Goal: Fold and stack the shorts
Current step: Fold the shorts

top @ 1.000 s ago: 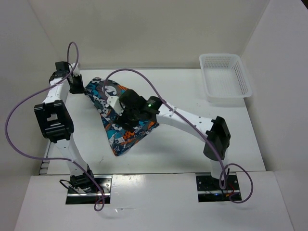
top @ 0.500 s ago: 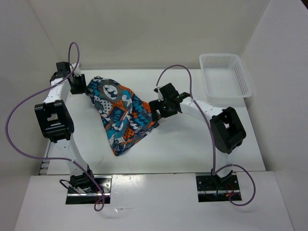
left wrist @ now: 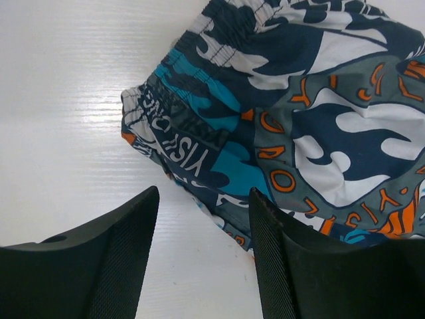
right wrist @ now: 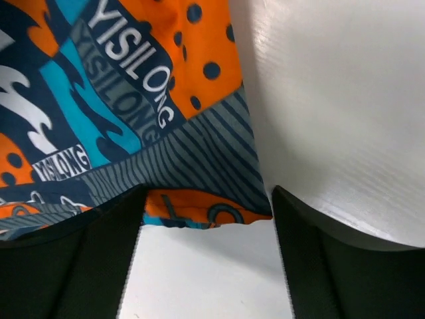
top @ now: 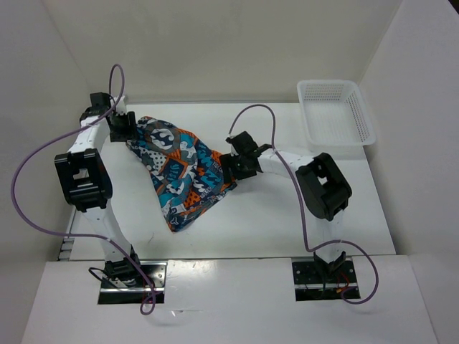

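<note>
The shorts, a patchwork print of teal, orange, white and dark grey, lie folded into a rough triangle on the white table, left of centre. My left gripper sits at their upper-left corner. In the left wrist view it is open over bare table, its right finger overlapping the edge of the shorts by the grey circle emblem. My right gripper stands at their right edge. It is open, and the orange and striped corner of the shorts lies between its fingers, ungripped.
A white mesh basket stands at the back right of the table. White walls close in the left, back and right sides. Purple cables loop above both arms.
My right arm has pulled back from over the middle of the shorts to their right edge. My left gripper has opened and let go of the upper-left corner, shifting slightly right.
</note>
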`<action>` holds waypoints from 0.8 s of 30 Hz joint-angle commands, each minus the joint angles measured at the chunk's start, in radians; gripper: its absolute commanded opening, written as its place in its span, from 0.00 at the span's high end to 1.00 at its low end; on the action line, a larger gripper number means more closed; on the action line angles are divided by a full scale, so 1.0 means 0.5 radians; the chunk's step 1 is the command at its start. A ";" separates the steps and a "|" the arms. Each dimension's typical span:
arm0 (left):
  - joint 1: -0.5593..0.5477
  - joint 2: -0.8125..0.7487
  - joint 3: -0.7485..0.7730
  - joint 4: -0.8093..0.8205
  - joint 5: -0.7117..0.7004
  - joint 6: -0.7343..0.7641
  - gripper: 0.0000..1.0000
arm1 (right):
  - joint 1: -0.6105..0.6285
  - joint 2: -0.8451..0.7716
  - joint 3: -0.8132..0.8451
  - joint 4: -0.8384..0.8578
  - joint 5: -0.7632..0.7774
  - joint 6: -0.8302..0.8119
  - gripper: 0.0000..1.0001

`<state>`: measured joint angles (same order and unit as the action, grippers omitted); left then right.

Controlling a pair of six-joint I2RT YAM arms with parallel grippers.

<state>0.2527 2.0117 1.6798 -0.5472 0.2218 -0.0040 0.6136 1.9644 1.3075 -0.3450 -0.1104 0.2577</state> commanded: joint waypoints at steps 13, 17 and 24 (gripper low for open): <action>0.065 -0.090 -0.111 -0.025 0.026 0.008 0.32 | -0.021 -0.054 -0.078 -0.101 0.285 -0.214 1.00; 0.065 -0.109 -0.092 -0.047 0.026 0.008 0.31 | -0.423 0.007 0.109 0.063 0.863 -0.723 1.00; -0.103 -0.109 -0.132 -0.065 0.065 0.008 0.31 | -0.359 0.256 0.937 0.089 0.749 -1.043 0.07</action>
<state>0.2455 2.0098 1.6222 -0.5755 0.2222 -0.0040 0.3531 2.1048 1.6337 -0.3286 0.2623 -0.1780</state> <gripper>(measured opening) 0.692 0.902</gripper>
